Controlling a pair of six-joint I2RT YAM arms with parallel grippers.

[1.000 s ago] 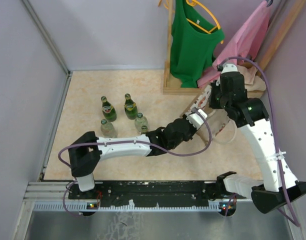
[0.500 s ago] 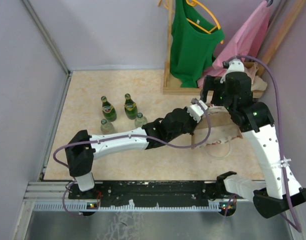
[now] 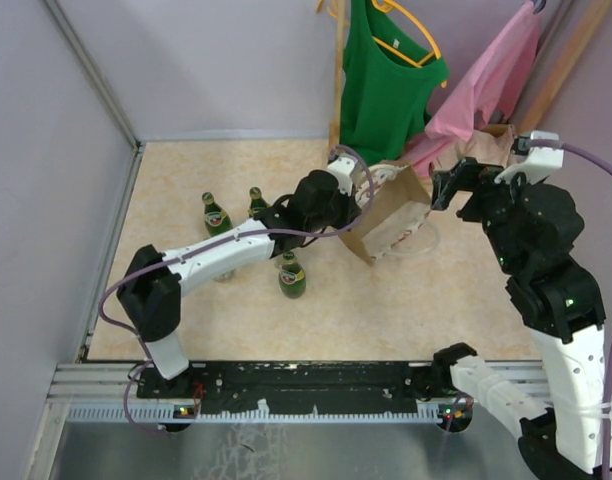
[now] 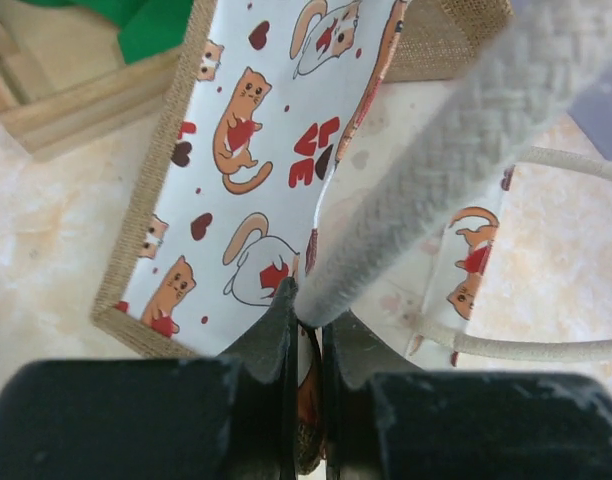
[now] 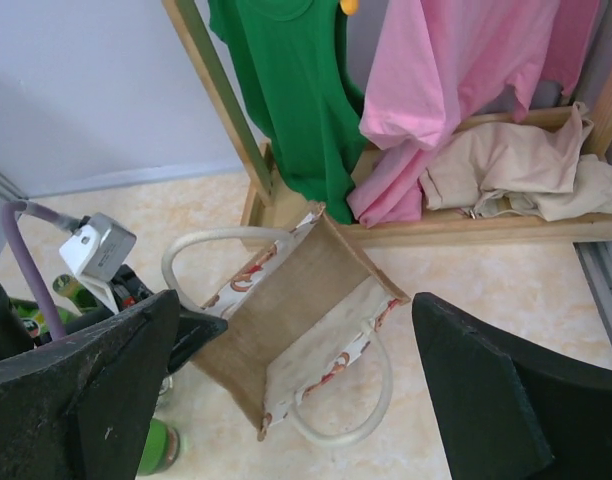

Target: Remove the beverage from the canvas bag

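The left jaws are clamped tight on one white rope handle (image 4: 466, 140) of the canvas bag (image 3: 391, 215). The bag is tipped at the far middle of the table (image 3: 436, 300), its open mouth turned toward the right arm (image 3: 531, 230). Its cat-printed panel faces the left wrist camera. The right jaws gape wide, apart from the bag on its right. A green bottle (image 3: 291, 279) stands near-left of the bag, with two more farther left. A wooden rack (image 5: 226, 110) with green and pink clothes stands just beyond the bag.
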